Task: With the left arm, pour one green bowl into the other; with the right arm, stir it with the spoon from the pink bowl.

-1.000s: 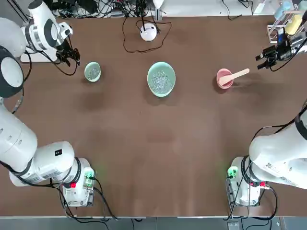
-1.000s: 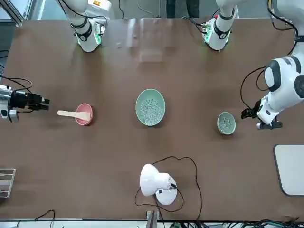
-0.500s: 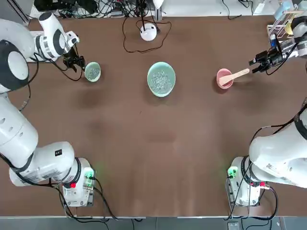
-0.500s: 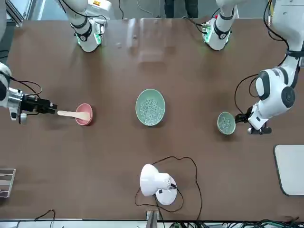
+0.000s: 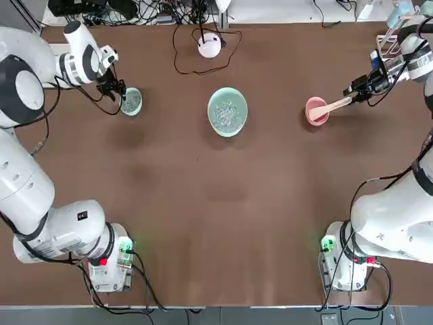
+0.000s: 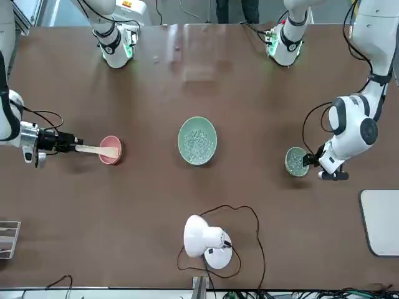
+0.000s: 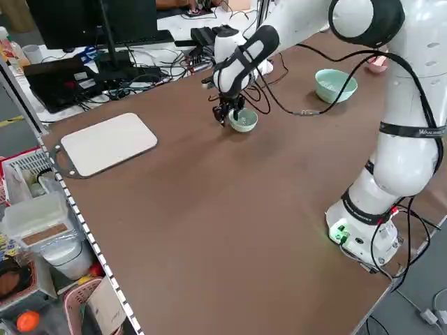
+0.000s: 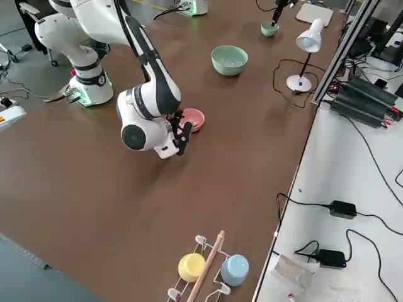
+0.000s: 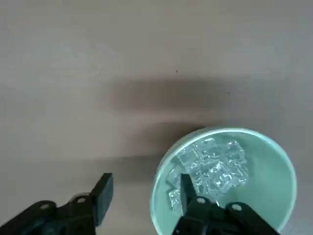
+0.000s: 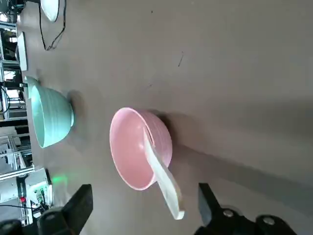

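Straddling small green bowl [image 9: 225, 181] rim, left claw [image 9: 142, 196] open; right claw [image 10: 142, 205] wide around spoon [image 10: 164, 183] handle

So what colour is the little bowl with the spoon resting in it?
Pink. The bowl holding the pale wooden spoon shows best in the right wrist view.

Brown table [image 5: 223, 203]: three bowls, lamp [image 5: 209, 45], white board [image 7: 105, 143].

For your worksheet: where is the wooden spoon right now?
In the top view, the spoon rests in the pink bowl at right, handle toward the right gripper.
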